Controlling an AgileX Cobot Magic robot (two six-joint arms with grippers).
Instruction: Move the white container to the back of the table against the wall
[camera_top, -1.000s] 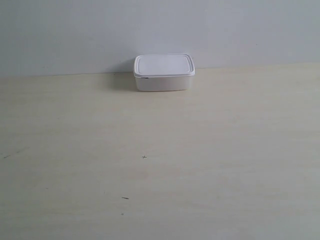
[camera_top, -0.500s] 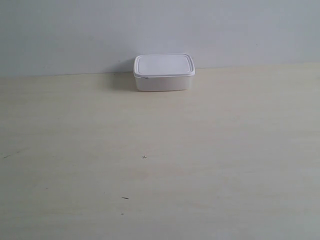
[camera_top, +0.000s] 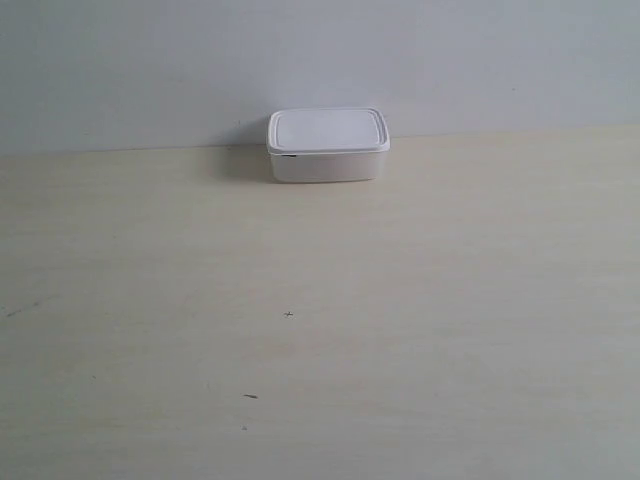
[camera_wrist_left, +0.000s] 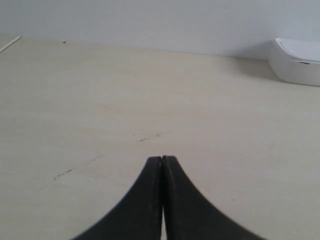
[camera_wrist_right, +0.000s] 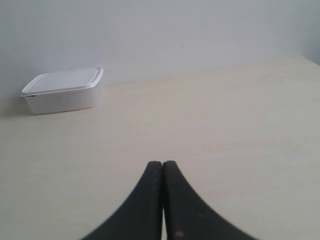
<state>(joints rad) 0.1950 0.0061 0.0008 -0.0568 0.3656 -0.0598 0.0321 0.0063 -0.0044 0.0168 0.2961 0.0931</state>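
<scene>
1. White container (camera_top: 328, 150) sat at the back edge of the table (camera_top: 430, 340), about midway along that edge. Its rear side was against the wall (camera_top: 480, 60) as far as you could judge, with a soft shadow beside it.
2. Its lid (camera_top: 327, 129) was on and lay flat, and the box stood level, so nothing about its pose asked for correction.
3. Your left gripper (camera_wrist_left: 162, 159) had its jaws pressed together with nothing between them. It hung low over bare table, well apart from the white container, which showed only partly in that wrist view.
4. Your right gripper (camera_wrist_right: 162, 163) was likewise closed on nothing, well apart from the white container and pointing toward the wall.
5. Neither arm appeared in the exterior view, which showed only open table with a few dark specks (camera_top: 289, 314) toward the front edge. That suggested both arms were parked clear of the box.
6. Judged from this layout, the move looked complete: the box was where the goal wanted it, and the empty, closed jaws suited a rest posture, not a grasp.
7. Had you pushed further, the wall would have blocked the box, and you would have risked skewing it or popping the lid.
</scene>
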